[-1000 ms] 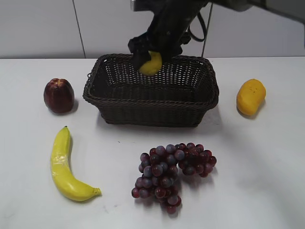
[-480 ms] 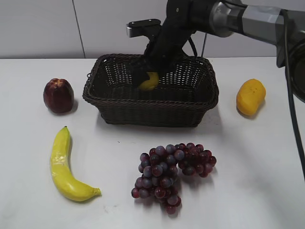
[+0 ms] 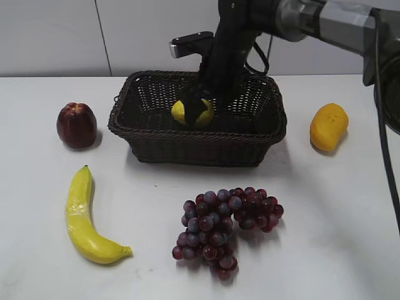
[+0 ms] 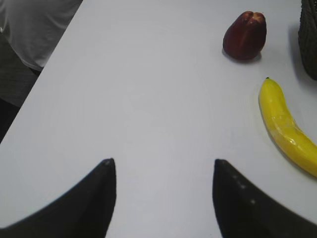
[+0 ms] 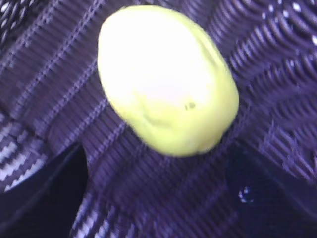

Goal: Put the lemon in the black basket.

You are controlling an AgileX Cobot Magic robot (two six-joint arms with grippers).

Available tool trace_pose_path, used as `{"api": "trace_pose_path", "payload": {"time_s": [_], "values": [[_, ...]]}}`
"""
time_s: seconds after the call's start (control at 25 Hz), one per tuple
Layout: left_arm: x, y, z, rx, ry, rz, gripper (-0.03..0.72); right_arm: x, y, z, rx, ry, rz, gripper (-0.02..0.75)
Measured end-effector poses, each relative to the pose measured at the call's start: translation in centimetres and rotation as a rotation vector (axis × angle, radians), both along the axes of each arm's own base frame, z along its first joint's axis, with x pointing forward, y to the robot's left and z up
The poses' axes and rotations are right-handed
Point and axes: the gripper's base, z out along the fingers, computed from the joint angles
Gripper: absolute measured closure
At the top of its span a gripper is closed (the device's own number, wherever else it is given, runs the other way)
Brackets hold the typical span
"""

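The pale yellow lemon (image 3: 182,111) lies on the floor of the black basket (image 3: 187,147), left of its middle. My right gripper (image 3: 199,110) reaches down into the basket right at the lemon, one dark finger in front of it. In the right wrist view the lemon (image 5: 166,79) rests on the woven basket floor (image 5: 44,84) just beyond my right gripper (image 5: 158,171). Its fingers are spread wide and hold nothing. My left gripper (image 4: 161,166) is open and empty over bare white table, out of the exterior view.
A dark red apple (image 3: 77,125) sits left of the basket and a banana (image 3: 87,219) at front left. Purple grapes (image 3: 225,228) lie in front of the basket. An orange-yellow fruit (image 3: 329,127) sits to the right. The left wrist view shows the apple (image 4: 245,35) and banana (image 4: 287,129).
My right gripper came down from the basket's back rim into the basket with the lemon. The lemon now rests on the basket floor and the jaws are apart.
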Motion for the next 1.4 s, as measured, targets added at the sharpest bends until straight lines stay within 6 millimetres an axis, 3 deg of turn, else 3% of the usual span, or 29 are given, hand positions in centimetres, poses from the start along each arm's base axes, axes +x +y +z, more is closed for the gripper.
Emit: {"api": "trace_pose_path", "payload": {"time_s": [0.24,0.4,0.52,0.68,0.84,1.08,1.24,1.4], "values": [[0.0,0.0,0.0,0.0,0.0,0.0,0.233,0.2,-0.1,4.7,0.016,-0.048,0.009,0.126],[0.0,0.0,0.0,0.0,0.0,0.0,0.233,0.0,-1.6,8.2,0.046,-0.1,-0.019,0.155],[0.0,0.0,0.0,0.0,0.0,0.0,0.233,0.0,-4.5,10.8,0.058,-0.128,-0.073,0.158],[0.0,0.0,0.0,0.0,0.0,0.0,0.233,-0.2,-10.5,13.0,0.048,-0.129,-0.188,0.158],[0.0,0.0,0.0,0.0,0.0,0.0,0.233,-1.0,-16.3,14.3,0.032,-0.115,-0.305,0.158],[0.0,0.0,0.0,0.0,0.0,0.0,0.233,-3.3,-23.0,14.8,-0.002,-0.077,-0.452,0.158],[0.0,0.0,0.0,0.0,0.0,0.0,0.233,-6.2,-25.2,13.8,-0.065,-0.018,-0.493,0.159],[0.0,0.0,0.0,0.0,0.0,0.0,0.233,-9.6,-25.6,13.1,-0.089,0.039,-0.501,0.159]]}}
